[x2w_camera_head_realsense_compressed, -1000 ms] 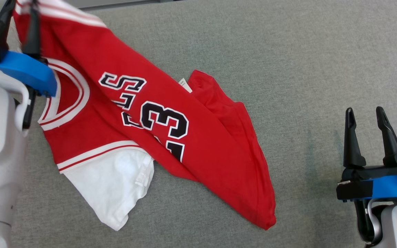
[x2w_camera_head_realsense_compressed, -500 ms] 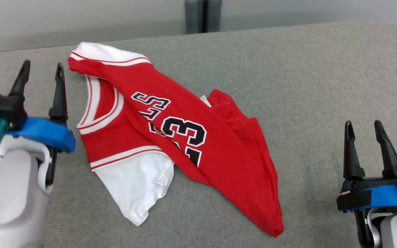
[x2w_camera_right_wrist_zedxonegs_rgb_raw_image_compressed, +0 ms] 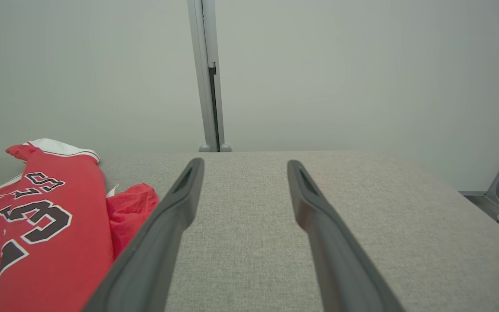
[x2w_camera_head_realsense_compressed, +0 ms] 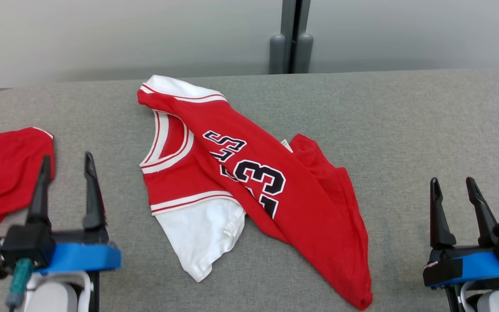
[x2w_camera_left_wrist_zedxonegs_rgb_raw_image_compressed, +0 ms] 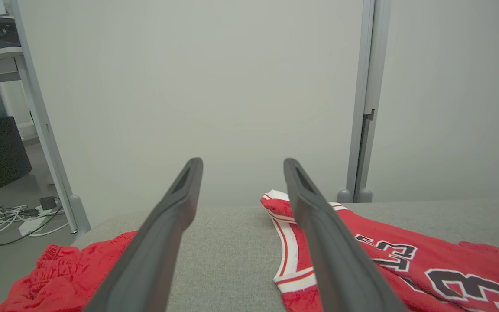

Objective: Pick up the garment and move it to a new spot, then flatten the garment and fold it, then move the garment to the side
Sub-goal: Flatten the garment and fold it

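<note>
jersey: red with white trim, lying rumpled on the grey counter in the middle of the head view. It runs from 11 o'clock down to 5 o'clock.
fold: one red side is thrown slantwise over the front. The neck opening shows at 10 o'clock of the jersey, and a white part sticks out at its 7 o'clock.
writing: a black "23" edged in white sits on the folded-over red, turned askew. Beside it, toward 11 o'clock, is the end of a word that seems to read "LS"; the rest is hidden under the fold.
tag: small and white, at the fold's edge at 2 o'clock of the number; its print is too small to read.
red cloth: bunched at 9 o'clock by the counter's left end, apart from the jersey.
left fingers: at 8 o'clock, spread wide and holding nothing, tips toward 12 o'clock.
right fingers: at 4 o'clock, spread wide and holding nothing, over bare counter and clear of the jersey.
wall: pale, behind the counter at 12 o'clock, with a grey post.
</note>
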`<state>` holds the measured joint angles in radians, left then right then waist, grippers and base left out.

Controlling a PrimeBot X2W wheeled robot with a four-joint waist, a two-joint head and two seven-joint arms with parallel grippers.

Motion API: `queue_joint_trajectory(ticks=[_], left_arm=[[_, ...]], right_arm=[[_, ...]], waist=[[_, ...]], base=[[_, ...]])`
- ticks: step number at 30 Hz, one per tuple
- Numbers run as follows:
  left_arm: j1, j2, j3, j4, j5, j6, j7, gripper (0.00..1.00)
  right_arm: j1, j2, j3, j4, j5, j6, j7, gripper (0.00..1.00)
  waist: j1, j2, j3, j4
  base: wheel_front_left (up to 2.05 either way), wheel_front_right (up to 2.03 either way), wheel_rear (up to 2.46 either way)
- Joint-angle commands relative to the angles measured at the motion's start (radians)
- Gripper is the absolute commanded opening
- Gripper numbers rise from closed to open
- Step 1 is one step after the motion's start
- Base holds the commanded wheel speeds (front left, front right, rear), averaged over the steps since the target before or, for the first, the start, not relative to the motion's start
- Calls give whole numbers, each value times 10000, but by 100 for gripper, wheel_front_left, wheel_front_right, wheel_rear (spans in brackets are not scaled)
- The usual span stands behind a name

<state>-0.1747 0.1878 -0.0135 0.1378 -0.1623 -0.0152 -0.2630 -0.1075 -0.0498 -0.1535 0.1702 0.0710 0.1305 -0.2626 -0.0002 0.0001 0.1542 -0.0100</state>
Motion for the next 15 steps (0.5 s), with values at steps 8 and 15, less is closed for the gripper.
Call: queue_joint_trajectory(ticks=[8, 15], left_arm=[[1466, -647, 126, -935, 545, -141, -26, 100], [1689, -920, 45, -854, 749, -328, -26, 100]], right_arm=[[389, -12, -37, 127, -113, 5, -35, 100], [345, -11, 188, 542, -285, 5, -34, 100]], waist=[[2, -1, -341, 388], [2, -1, -529, 686]], base=[[0, 0, 0], [0, 0, 0]])
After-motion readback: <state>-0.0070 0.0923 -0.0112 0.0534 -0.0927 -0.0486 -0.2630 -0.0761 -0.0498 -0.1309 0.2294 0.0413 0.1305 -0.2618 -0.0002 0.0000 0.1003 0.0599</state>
